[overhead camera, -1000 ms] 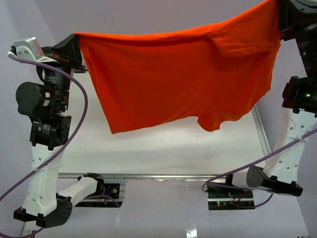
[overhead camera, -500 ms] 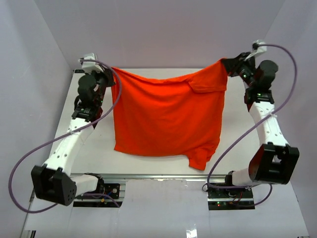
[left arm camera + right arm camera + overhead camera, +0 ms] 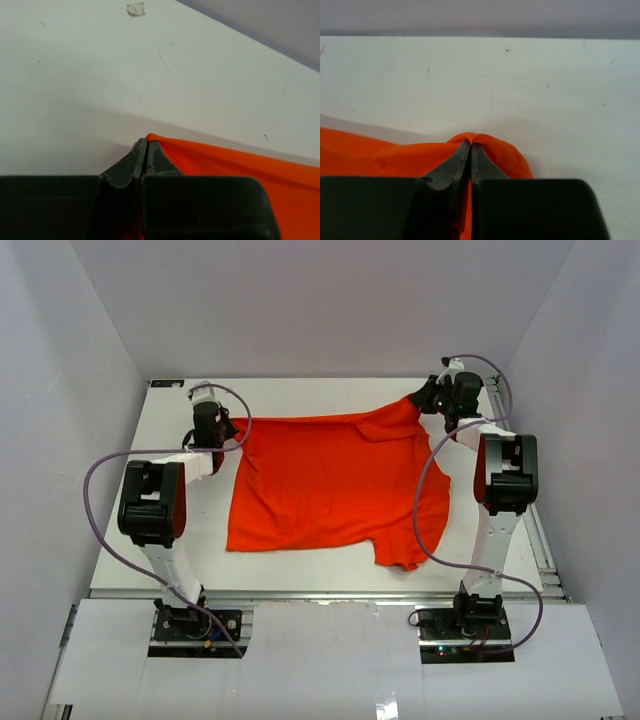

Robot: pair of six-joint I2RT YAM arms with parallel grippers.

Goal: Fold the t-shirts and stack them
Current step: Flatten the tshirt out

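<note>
One bright orange-red t-shirt (image 3: 330,485) lies spread on the white table, mostly flat, with a sleeve hanging toward the front right. My left gripper (image 3: 228,424) is shut on the shirt's far left corner (image 3: 165,142), low at the table. My right gripper (image 3: 420,400) is shut on the far right corner (image 3: 485,142), where the cloth bunches into a small hump over the fingertips. Both arms reach far back across the table.
The white table (image 3: 300,395) has a strip of bare surface behind the shirt and along the front edge. Grey walls enclose the back and both sides. Purple cables loop from both arms beside the shirt.
Both grippers have carried the shirt from hanging high in the air down and back onto the table. The cloth now lies spread flat instead of draped.
</note>
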